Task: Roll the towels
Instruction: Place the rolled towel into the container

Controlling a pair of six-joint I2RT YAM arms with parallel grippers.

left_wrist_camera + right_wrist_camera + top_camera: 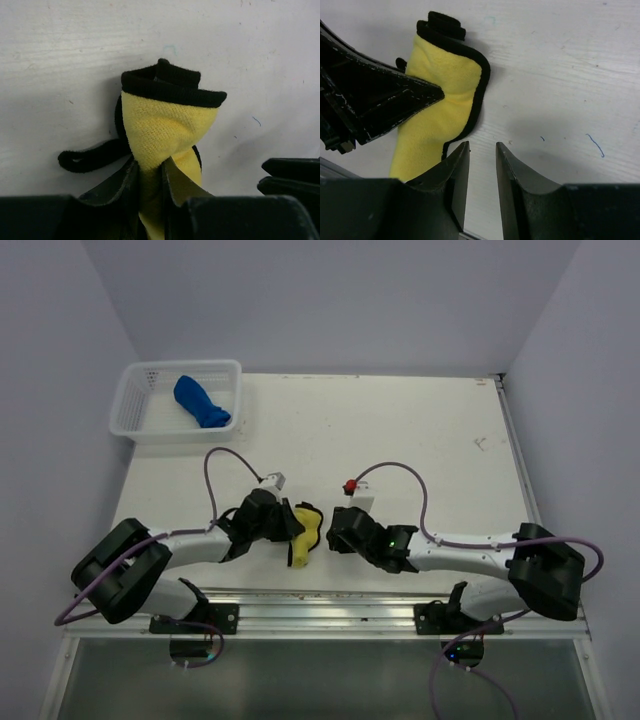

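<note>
The yellow towel (pixel 306 533), edged in black, lies bunched and partly rolled on the table between the two arms. My left gripper (pixel 150 175) is shut on its middle; in the left wrist view the towel (pixel 167 125) rises from the jaws to a black rolled fold. My right gripper (pixel 482 147) hangs just right of the towel (pixel 440 100), its jaws a narrow gap apart over bare table with nothing between them. Its left finger is close to the towel's black edge. The blue towel (pixel 201 401) lies crumpled in the basket at the far left.
A white mesh basket (pixel 135 405) stands at the table's far-left corner. A metal rail (pixel 330 605) runs along the near edge. The left gripper's black finger (pixel 380 100) crosses the right wrist view, and the right gripper's fingers (pixel 292 177) show at the left wrist view's right edge.
</note>
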